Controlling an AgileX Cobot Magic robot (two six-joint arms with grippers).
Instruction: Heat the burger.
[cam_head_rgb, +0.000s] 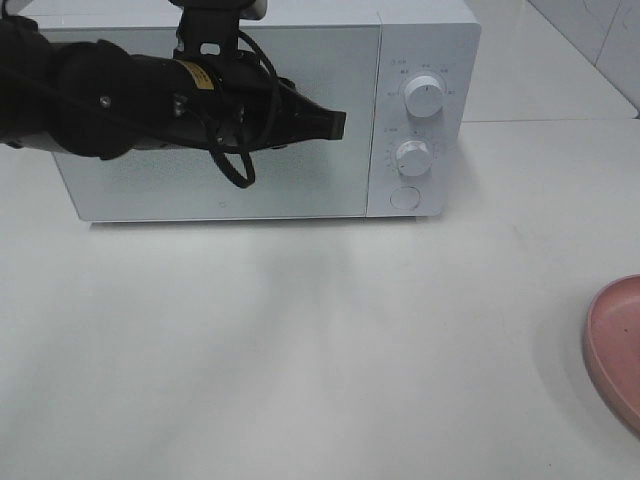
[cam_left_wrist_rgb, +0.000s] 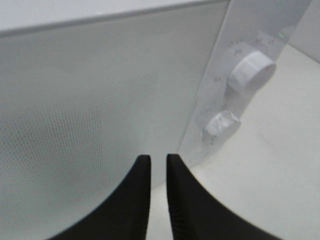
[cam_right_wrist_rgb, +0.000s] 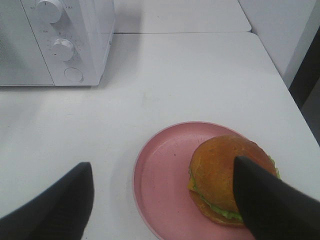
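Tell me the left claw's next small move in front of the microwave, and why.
Probably ease the left claw toward the left edge of the microwave door. The microwave door looks closed with no handle visible, the claw sits nearly shut before it, and the burger still rests on the pink plate.

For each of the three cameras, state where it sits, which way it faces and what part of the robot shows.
Exterior high: above, looking down at microwave and table; left arm shows.
Left wrist: faces the microwave door; left gripper nearly shut.
Right wrist: looks down on burger on pink plate; right gripper open.
Shared: all show the microwave's knobs.
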